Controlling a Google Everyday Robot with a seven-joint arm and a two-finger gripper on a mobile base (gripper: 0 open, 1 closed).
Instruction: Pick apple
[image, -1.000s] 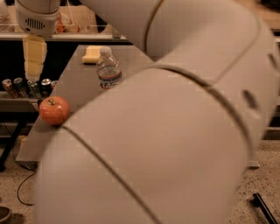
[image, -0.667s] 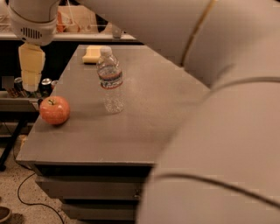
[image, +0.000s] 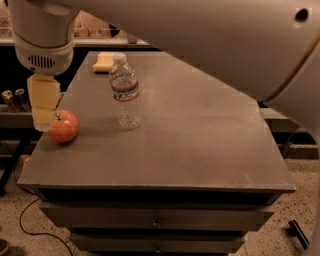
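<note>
Camera view: the gripper (image: 43, 121) hangs at the table's (image: 200, 145) left edge, pointing down at a slant from a white wrist housing with a small vent grille. Its pale yellow end overlaps the left side of the apple (image: 65, 127), and its tip sits about level with the apple's middle. From this angle I cannot tell whether the gripper is open or closed, nor whether it touches the fruit.

The apple rests on the tabletop near the front left corner, red-orange with a lighter patch and its stem dimple facing up. To its right, apart from it, a clear bottle (image: 124, 92) stands upright with a white cap and a label band around its middle; it is clearly taller than the apple. Behind the bottle, near the far edge, lies a pale yellow sponge (image: 103, 62).

The robot's arm (image: 210, 40) fills the top of the view and runs down the right side as a broad, pale curved shell. Below the tabletop are drawers (image: 157, 218) with small knobs. Left of the table, on a lower shelf, stand two cans (image: 15, 98). A dark cable (image: 31, 227) loops on the speckled floor.
</note>
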